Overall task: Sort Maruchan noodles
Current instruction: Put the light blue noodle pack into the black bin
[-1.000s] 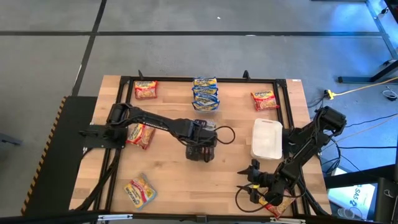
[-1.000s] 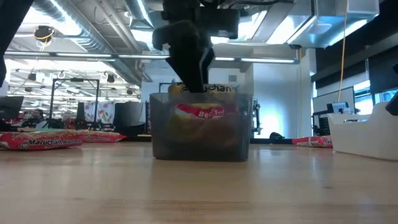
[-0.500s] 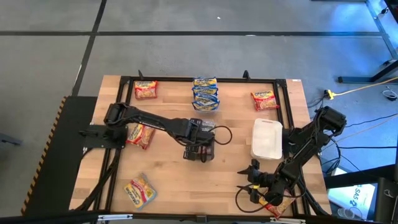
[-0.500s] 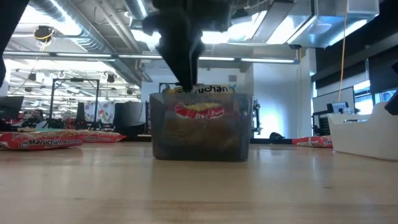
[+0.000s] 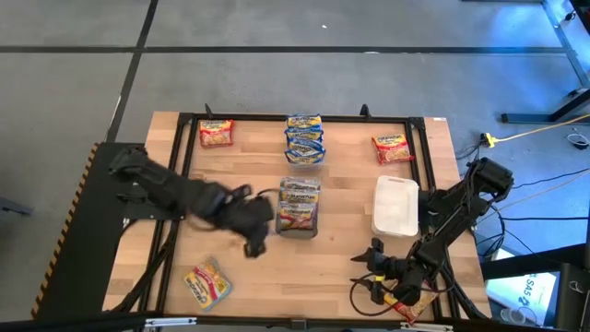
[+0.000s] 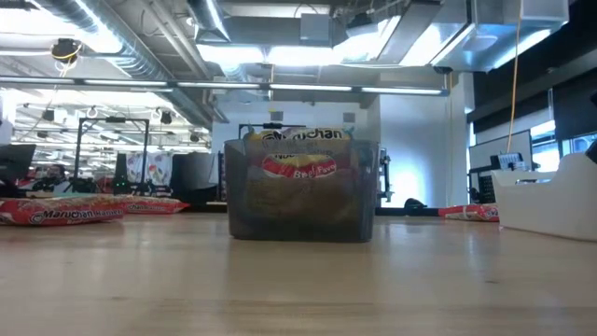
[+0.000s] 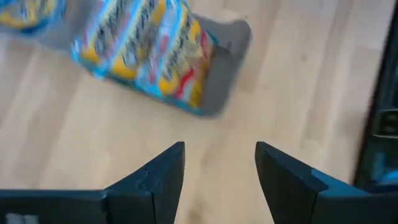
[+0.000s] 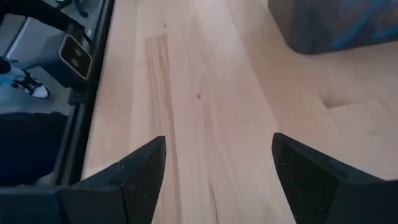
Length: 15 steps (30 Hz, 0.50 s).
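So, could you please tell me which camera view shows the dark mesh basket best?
The low view: the dark mesh basket stands centred and sharp, packets visible inside. The high view shows its filled top; the left wrist view a blurred side; the right wrist view only a corner.

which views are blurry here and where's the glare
High view: the left arm is smeared by motion, the rest sharp. Left wrist view: the noodle packets are streaked, the open left pincer crisp. Low view: ceiling lights glare, the basket backlit.
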Tool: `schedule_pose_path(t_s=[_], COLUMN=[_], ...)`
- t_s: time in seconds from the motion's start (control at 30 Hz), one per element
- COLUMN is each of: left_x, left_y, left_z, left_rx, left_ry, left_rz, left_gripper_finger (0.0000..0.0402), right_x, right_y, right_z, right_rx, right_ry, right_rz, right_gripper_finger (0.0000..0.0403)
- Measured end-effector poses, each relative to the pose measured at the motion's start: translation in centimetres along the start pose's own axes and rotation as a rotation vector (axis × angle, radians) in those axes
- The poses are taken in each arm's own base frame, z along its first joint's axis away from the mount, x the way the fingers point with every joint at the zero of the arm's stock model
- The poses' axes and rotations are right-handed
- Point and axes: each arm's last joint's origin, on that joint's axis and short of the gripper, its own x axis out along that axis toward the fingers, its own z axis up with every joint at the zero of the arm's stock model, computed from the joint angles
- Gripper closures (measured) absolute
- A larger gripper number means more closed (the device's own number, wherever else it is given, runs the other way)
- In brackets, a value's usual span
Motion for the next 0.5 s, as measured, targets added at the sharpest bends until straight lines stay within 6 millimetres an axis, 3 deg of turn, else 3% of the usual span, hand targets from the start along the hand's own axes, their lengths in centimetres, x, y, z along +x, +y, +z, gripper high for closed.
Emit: schedule_pose_path(t_s=[0.1,0.27,0.5], left_x=[-0.8,-0.3,2.2], left_y=[-1.8,-4.6,-6.6], left_z=[-2.9,-8.6,-16.2], left_rx=[-0.054,-0.212,-0.677], left_ry=[-0.002,0.103,0.307], left_rz=[-0.029,-0.048,-0.01], left_gripper_finger=[0.0211,0.0211,0.0211], right_x=[0.0,0.0,0.1], right_y=[0.1,0.3,0.9], right_z=[0.1,0.3,1.0], right_rx=[0.007,0.021,0.069], right_ry=[-0.006,-0.048,-0.096], right_rz=[0.006,0.007,0.061], right_gripper_finger=[0.0134,0.0134,0.0134])
